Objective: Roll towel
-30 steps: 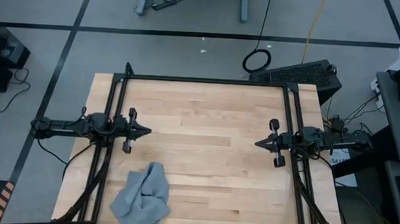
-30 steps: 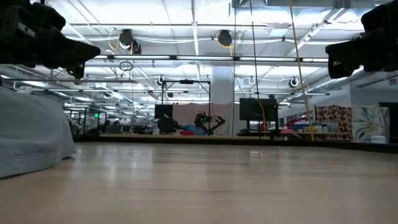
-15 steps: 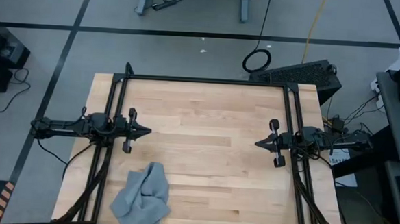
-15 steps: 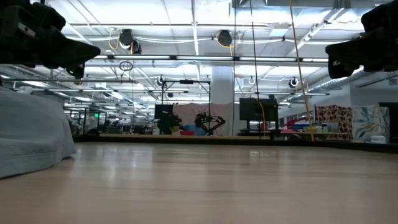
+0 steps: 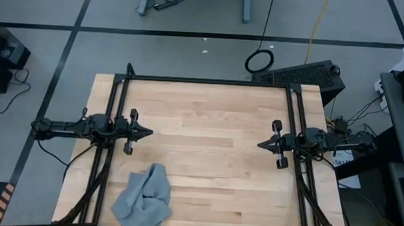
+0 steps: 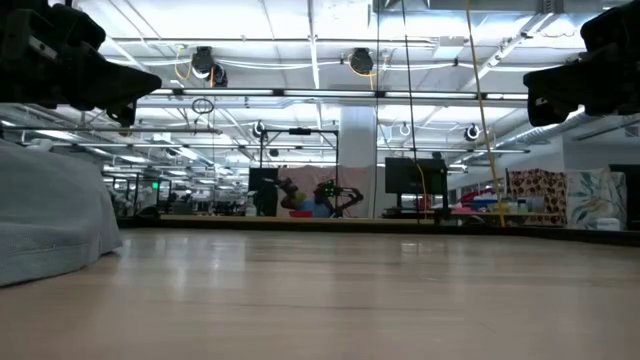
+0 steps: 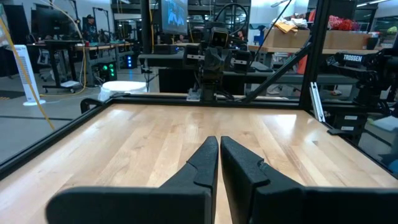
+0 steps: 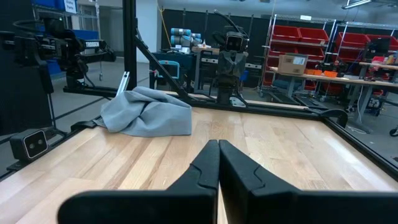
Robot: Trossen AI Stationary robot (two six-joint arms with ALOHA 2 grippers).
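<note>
The grey-blue towel [image 5: 143, 198] lies crumpled in a heap on the wooden table [image 5: 207, 148], at the near left corner; it also shows in the low view [image 6: 50, 215] and the right wrist view [image 8: 146, 112]. My left gripper [image 5: 148, 132] hovers shut at the table's left side, pointing level toward the right, a little beyond the towel's far end. My right gripper [image 5: 260, 144] hovers shut at the right side, pointing level toward the left. In the wrist views both grippers [image 7: 219, 140] [image 8: 218, 144] have nothing between their fingers.
A black metal frame [image 5: 210, 81] runs along the table's far edge and down both sides. Bare wood lies between the two grippers. Beyond the table are the floor, cables and a dark case [image 5: 304, 75].
</note>
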